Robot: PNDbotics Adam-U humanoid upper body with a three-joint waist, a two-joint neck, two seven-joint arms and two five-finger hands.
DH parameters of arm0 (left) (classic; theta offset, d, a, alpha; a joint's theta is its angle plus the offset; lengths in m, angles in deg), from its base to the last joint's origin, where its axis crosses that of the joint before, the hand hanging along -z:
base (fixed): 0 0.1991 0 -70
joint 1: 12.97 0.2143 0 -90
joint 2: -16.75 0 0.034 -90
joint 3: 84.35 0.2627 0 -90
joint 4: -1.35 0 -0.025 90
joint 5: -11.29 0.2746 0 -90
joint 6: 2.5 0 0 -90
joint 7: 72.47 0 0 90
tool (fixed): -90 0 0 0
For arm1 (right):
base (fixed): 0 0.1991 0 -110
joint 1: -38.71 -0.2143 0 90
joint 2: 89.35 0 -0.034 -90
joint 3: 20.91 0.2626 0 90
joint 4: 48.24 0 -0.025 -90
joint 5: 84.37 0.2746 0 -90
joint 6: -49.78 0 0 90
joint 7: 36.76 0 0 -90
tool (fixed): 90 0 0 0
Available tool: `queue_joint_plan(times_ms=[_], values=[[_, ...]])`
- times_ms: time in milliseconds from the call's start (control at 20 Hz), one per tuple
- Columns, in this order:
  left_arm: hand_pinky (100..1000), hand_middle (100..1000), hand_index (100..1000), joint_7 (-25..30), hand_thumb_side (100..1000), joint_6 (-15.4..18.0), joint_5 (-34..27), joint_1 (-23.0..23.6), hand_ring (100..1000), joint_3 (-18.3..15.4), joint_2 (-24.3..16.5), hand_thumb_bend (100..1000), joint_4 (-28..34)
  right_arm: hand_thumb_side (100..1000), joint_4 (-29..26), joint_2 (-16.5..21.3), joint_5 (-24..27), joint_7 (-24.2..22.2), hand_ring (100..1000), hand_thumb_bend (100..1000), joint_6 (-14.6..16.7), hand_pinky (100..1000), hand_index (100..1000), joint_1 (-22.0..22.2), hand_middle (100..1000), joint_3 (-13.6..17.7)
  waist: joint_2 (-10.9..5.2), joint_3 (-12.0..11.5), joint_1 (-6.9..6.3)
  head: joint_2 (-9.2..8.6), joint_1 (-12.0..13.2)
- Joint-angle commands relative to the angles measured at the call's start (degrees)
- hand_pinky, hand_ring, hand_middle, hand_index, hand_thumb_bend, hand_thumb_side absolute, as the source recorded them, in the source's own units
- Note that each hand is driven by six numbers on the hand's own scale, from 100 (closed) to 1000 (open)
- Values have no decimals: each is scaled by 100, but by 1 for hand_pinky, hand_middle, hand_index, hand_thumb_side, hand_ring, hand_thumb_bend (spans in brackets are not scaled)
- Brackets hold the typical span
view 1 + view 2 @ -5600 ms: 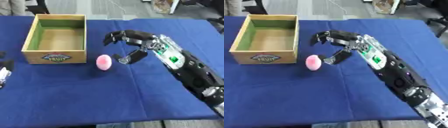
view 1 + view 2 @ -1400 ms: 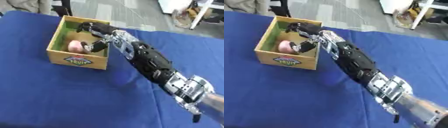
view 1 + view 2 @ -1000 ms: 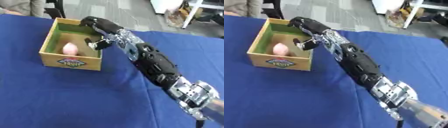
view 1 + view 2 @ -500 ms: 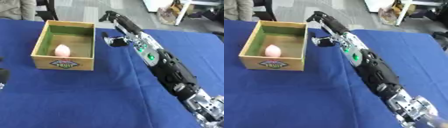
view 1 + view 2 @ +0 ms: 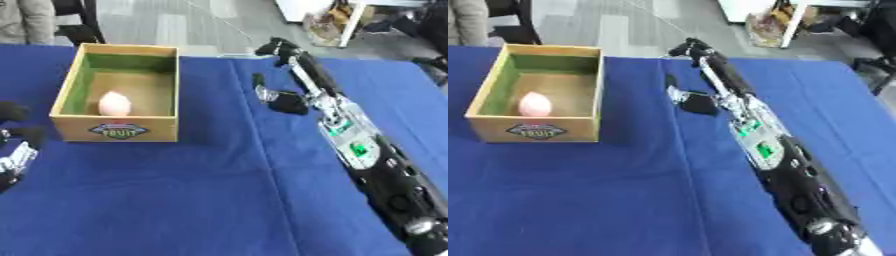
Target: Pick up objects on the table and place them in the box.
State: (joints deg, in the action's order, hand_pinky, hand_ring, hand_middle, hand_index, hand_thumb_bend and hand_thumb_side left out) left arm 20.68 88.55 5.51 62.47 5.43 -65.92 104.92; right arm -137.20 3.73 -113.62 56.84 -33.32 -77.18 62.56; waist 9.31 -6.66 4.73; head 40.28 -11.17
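Blue-clothed table [image 5: 210,200], grey floor [image 5: 192,25] beyond its far edge.
The right hand [image 5: 284,75] hangs above the cloth, fingers extended, empty. Left of it, the pink object [image 5: 115,103] lies inside the box [image 5: 118,131]. The left hand [image 5: 13,145] shows at the left edge; its fingers can't be read.

Blue cloth [image 5: 201,200] over table. Beyond its far edge: grey floor [image 5: 201,25], white furniture leg [image 5: 352,22] at right.

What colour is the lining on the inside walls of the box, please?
Green, above a tan floor; the box shows this best in the left eye view.
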Motion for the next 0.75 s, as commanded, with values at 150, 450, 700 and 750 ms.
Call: queue_joint_plan(times_ms=[150, 450, 700, 750], values=[[633, 543, 690, -111, 104, 19, 71, 17, 776, -122, -137, 449, 49, 454, -607, 205, 525, 145, 977, 100, -243, 698, 814, 435, 767, 314, -96, 46, -25, 71, 95], [632, 542, 688, -166, 109, 23, 89, 43, 775, -150, -121, 446, 40, 488, -842, 235, 1179, 131, 967, 100, -395, 686, 807, 857, 755, 572, -65, 69, -44, 103, 116], [630, 541, 686, -180, 115, 14, 116, 64, 773, -153, -87, 447, 35, 514, -936, 189, 1737, 79, 960, 100, -447, 679, 803, 1011, 749, 710, -19, 78, -66, 147, 162], [630, 541, 685, -182, 116, 14, 120, 66, 773, -155, -81, 447, 35, 518, -949, 187, 1850, 66, 957, 100, -451, 677, 802, 1033, 747, 733, -12, 76, -70, 148, 168]])
